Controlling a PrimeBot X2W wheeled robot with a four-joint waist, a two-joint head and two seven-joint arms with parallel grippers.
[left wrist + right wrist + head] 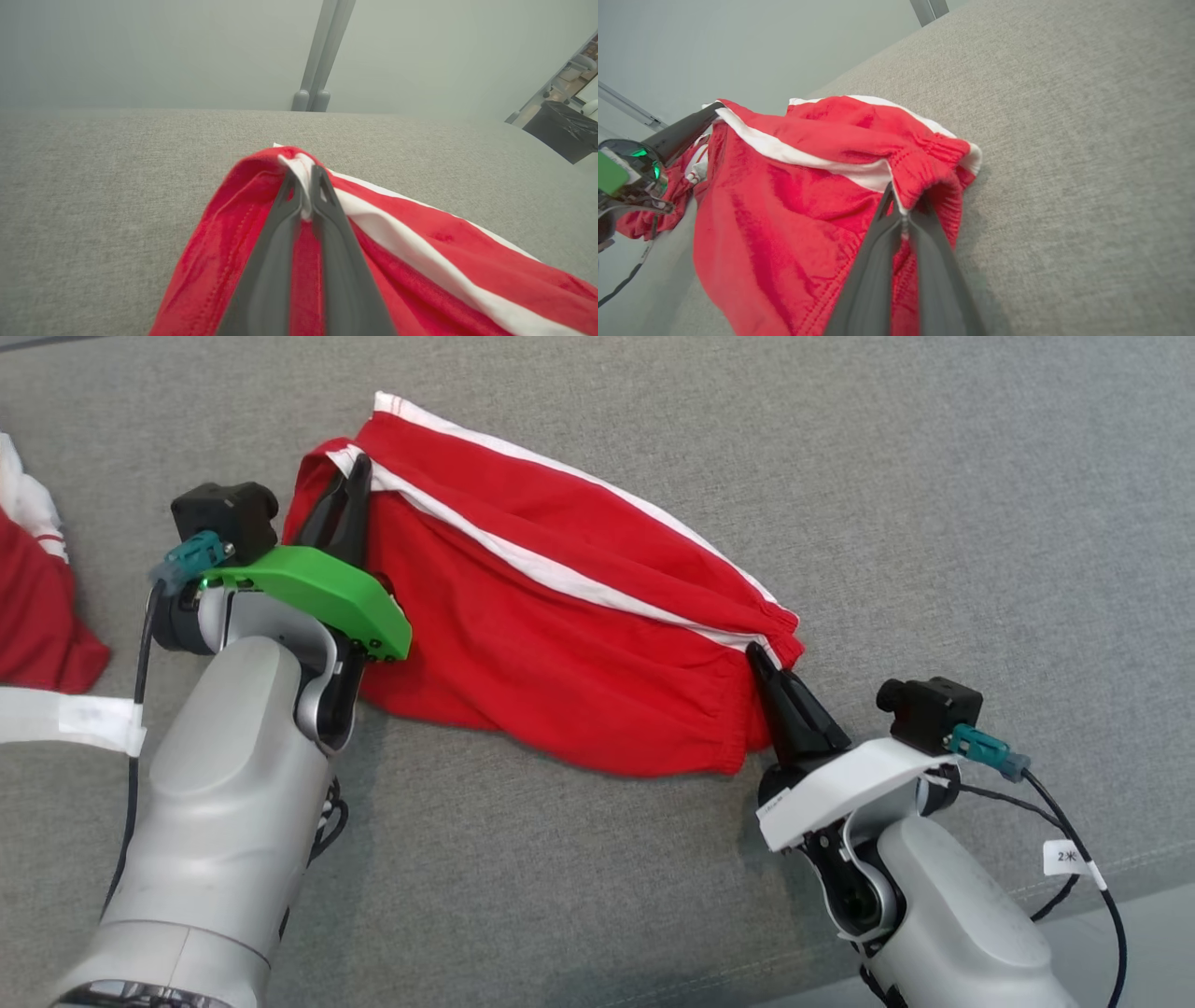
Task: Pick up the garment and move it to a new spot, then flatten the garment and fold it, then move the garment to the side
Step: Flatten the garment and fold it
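The garment is a pair of red shorts with white side stripes, stretched across the grey padded surface between my two grippers. My left gripper is shut on the white-striped corner at the garment's left end; the left wrist view shows that gripper with white and red cloth pinched between its fingers. At the right end my right gripper is shut on the elastic waistband. In the right wrist view that gripper grips the gathered red hem, with the cloth hanging a little off the surface.
A second red and white garment lies at the far left edge of the grey surface, beside a white taped strip. The surface's front edge runs at the lower right. Beyond its far edge there is a pale wall with a grey post.
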